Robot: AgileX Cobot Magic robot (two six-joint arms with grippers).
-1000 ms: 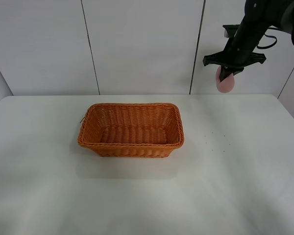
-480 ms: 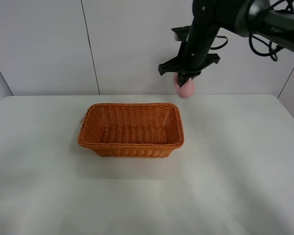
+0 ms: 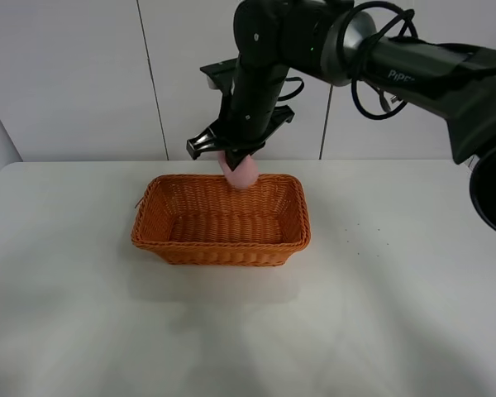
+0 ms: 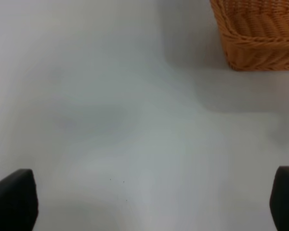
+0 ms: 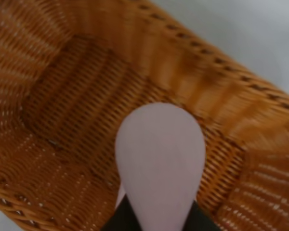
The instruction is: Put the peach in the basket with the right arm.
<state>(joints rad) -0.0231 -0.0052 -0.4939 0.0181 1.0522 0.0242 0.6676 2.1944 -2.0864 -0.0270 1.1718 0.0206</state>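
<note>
One peach (image 3: 242, 173) in end effector (image 3: 236, 162) (aloft)

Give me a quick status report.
Right gripper shut on peach, hanging over basket. Left gripper open, empty. Nothing in the way.

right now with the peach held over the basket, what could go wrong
1. The peach hangs close to the far rim of the basket. If released here, it might clip the rim and roll onto the table.
2. In the right wrist view the fingers pinch only one end of the peach, so it may slip out early.
</note>
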